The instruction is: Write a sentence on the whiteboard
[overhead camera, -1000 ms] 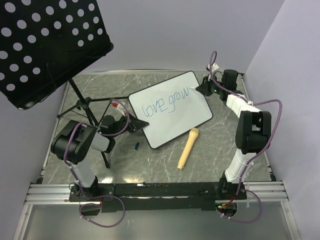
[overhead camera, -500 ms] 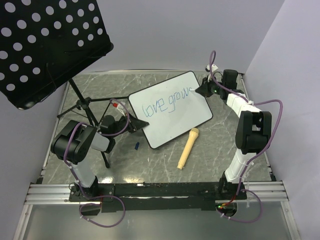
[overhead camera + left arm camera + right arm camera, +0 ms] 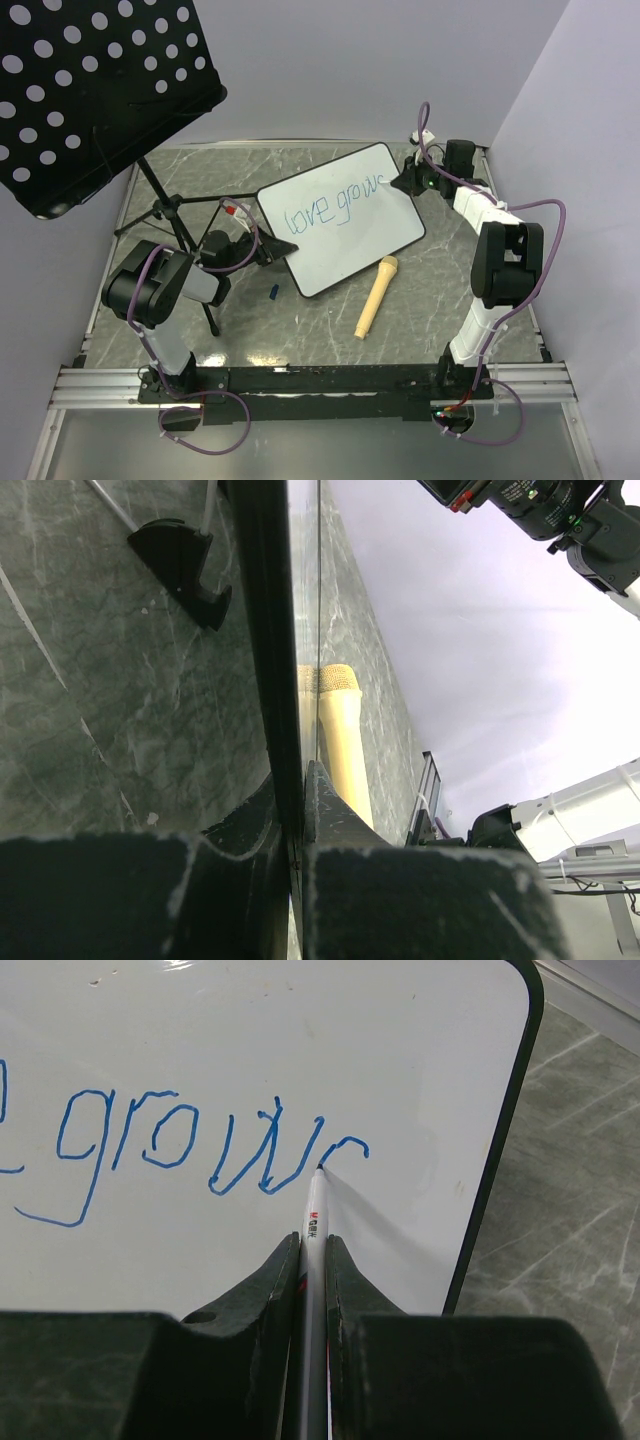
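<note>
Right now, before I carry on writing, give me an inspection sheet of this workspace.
Surface: grey marbled table top, no damage seen.
Job's things: white rectangular whiteboard with black rim; blue handwritten sentence reads "love grow" plus one started letter; thin white marker tip touches the board.
Clutter: tan microphone near the board; small dark blue piece, perhaps a cap.
Pincers: left pincer shut on the whiteboard's edge; right pincer shut on the marker.
Cables: purple cables loop along both arms.
Surroundings: black perforated music stand, rear left; lilac walls.
</note>
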Action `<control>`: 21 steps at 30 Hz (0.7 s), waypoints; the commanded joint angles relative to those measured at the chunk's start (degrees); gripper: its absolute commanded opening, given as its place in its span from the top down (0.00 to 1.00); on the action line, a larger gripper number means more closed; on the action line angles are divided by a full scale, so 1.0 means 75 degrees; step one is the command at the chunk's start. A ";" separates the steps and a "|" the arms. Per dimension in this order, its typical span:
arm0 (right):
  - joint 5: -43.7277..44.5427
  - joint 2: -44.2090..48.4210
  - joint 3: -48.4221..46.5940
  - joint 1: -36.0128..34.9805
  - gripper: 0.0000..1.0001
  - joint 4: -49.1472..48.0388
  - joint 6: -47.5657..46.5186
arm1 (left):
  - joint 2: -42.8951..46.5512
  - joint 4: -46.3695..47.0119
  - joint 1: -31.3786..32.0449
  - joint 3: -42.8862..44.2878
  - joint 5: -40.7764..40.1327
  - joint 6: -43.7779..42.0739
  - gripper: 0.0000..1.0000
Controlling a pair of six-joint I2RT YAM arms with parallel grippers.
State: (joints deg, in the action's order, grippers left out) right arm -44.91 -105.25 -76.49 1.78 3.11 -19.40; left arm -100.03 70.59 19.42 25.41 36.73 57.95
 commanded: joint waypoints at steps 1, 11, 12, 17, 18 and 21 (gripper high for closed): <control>0.0034 0.0182 -0.0126 0.0090 1.00 0.0171 -0.0203 | 0.0177 0.1721 0.0071 0.0222 0.0517 -0.0626 0.99; 0.0163 0.0206 -0.0114 0.0219 1.00 0.0218 -0.0203 | 0.0189 0.1733 0.0071 0.0222 0.0528 -0.0614 0.99; 0.0198 0.0194 -0.0137 0.0231 1.00 0.0206 -0.0191 | 0.0200 0.1721 0.0071 0.0233 0.0517 -0.0637 0.99; 0.0257 0.0182 -0.0137 0.0255 1.00 0.0194 -0.0144 | 0.0247 0.1639 0.0071 0.0245 0.0540 -0.0661 0.99; 0.0268 0.0194 -0.0114 0.0266 1.00 0.0206 -0.0156 | 0.0236 0.1639 0.0071 0.0257 0.0528 -0.0649 0.99; 0.0269 0.0229 -0.0044 0.0301 1.00 0.0252 -0.0202 | 0.0212 0.1674 0.0071 0.0268 0.0552 -0.0626 0.99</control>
State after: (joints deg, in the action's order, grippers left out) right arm -43.99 -105.23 -76.49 3.29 4.34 -19.53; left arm -100.03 70.57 19.42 25.41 36.73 57.95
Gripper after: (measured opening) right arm 0.183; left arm 0.070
